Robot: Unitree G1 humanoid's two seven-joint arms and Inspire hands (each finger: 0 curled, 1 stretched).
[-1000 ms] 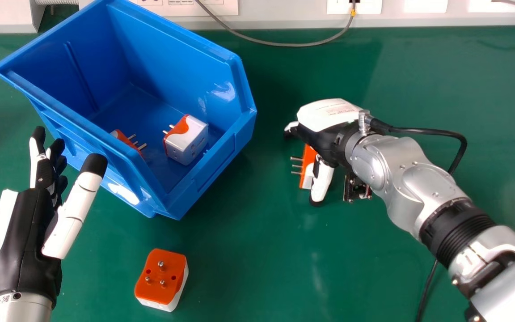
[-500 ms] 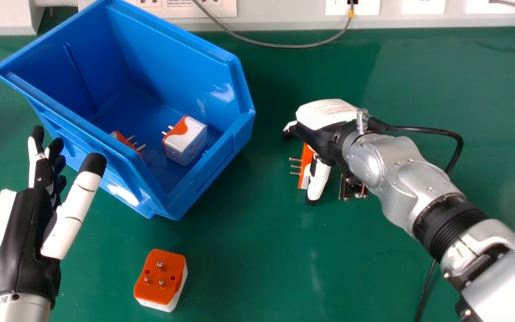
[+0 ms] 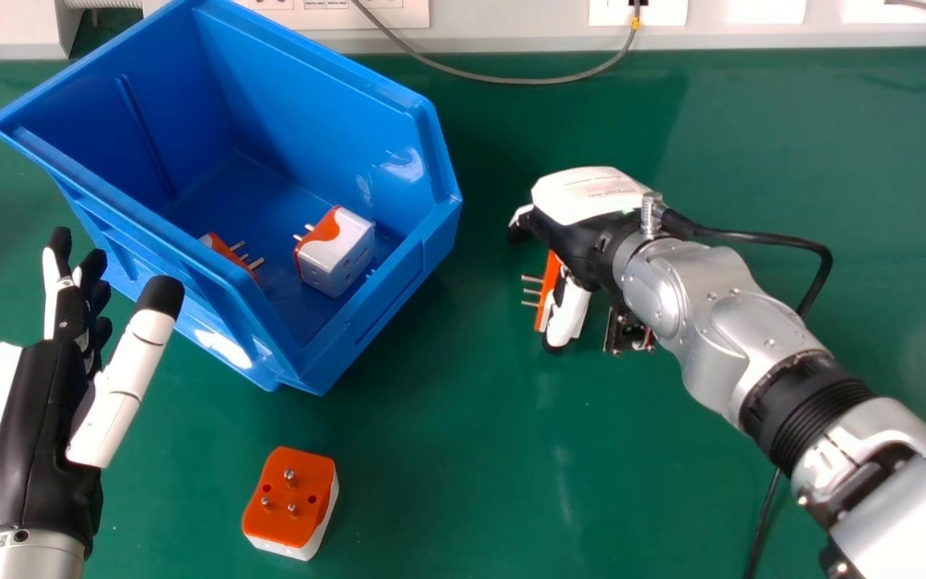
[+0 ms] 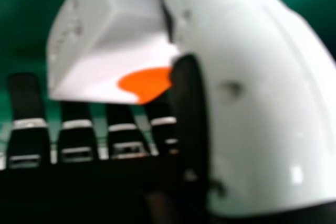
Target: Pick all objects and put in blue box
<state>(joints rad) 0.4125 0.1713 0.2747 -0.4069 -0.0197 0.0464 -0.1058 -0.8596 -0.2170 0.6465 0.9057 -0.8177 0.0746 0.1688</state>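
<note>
A robot's right hand point(image 3: 583, 197) closes narrowly around an orange-and-white plug adapter point(image 3: 546, 283) to the right of a blue box point(image 3: 374, 297), with the adapter's prongs pointing toward the box. In the right hand view, the adapter's white body sits against the thumb point(image 4: 262, 87), in front of the fingers. Whether it is clear of the green table point(image 3: 447, 450) cannot be told.

Two more adapters are inside the blue box: one with its white side showing point(image 3: 337, 256), near the box's right end, and one tucked behind the near wall point(image 3: 226, 251), its prongs in sight. A fourth adapter point(image 3: 286, 498) stands prongs up on the table, on the robot's side of the box. The left hand point(image 3: 37, 426) is spread wide and holds nothing, just left of the box's near side.

By the look of it, the job is about half done: two adapters in, one in hand and needing a carry leftward over the box's wall, and one waiting its turn.
</note>
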